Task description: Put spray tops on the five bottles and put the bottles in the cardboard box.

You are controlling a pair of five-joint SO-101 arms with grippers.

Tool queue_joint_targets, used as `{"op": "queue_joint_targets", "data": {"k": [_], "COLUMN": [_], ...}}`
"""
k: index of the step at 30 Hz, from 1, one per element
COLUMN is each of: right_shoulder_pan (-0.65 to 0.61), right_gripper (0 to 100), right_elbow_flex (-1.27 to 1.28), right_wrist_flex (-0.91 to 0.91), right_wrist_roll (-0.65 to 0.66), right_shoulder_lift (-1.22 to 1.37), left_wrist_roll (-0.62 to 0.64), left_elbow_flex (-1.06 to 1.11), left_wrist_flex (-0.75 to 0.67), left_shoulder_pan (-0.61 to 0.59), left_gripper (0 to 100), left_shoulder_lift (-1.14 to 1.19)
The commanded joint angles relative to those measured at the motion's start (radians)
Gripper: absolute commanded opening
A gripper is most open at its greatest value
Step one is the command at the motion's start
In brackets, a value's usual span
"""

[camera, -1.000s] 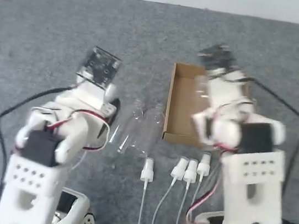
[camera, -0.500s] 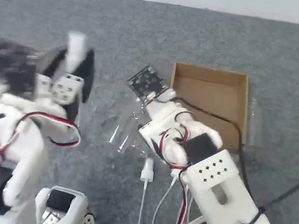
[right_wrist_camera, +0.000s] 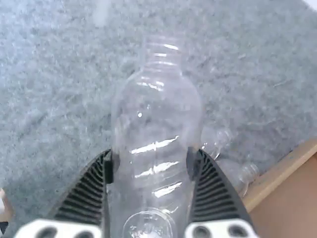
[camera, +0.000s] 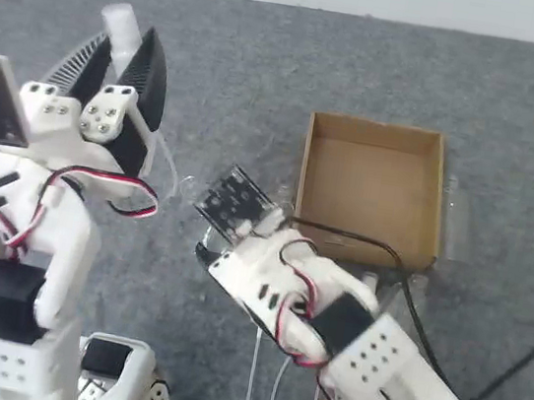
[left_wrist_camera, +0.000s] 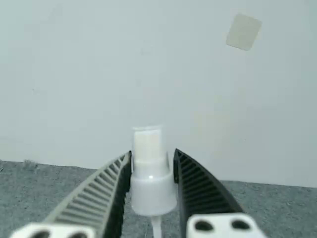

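In the high view the left gripper [camera: 127, 39] is raised well above the carpet, closed on a spray top [camera: 121, 20] whose dip tube [camera: 161, 155] trails toward the right arm beside the cardboard box [camera: 373, 190]. The left wrist view shows both fingers pinching the top's collar. In the right wrist view the right gripper [right_wrist_camera: 152, 157] clamps a clear bottle [right_wrist_camera: 156, 124], its long axis running straight out and its open neck farthest from the wrist.

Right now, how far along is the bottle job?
Nothing looks finished: the brown cardboard box is empty. In hand: the left gripper holds a white plastic spray top, the right gripper an uncapped clear plastic bottle. Left: capping and boxing this bottle, then the other clear bottles lying beside the box.
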Motion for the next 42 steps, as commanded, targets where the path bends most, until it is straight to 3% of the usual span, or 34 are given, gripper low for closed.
{"op": "queue_joint_targets", "data": {"k": [1, 17, 22, 30, 36, 42], "right_shoulder_pan": [-0.010, -0.012, -0.008, -0.039, 0.007, 0.022], "right_gripper": [0.6, 0.6, 0.6, 0.9, 0.6, 0.6], "right_elbow_flex": [0.017, 0.046, 0.046, 0.044, 0.048, 0.071], "right_wrist_flex": [-0.030, -0.030, -0.030, 0.039, -0.143, -0.286], "right_wrist_roll": [-0.015, -0.015, -0.015, -0.015, -0.017, -0.107], "right_shoulder_lift": [-0.119, -0.160, -0.163, -0.165, -0.163, -0.162], "left_wrist_roll": [0.015, 0.072, 0.071, 0.068, 0.066, 0.029], "left_elbow_flex": [0.022, 0.136, 0.216, 0.206, 0.242, 0.349], "left_wrist_flex": [-0.092, -0.181, -0.172, 0.063, 0.106, 0.018], "left_shoulder_pan": [-0.005, 0.006, 0.080, 0.123, 0.129, 0.130], "left_gripper": [4, 3, 3, 3, 4, 4], "left_shoulder_lift": [-0.018, -0.018, -0.028, -0.055, -0.149, -0.160]}}
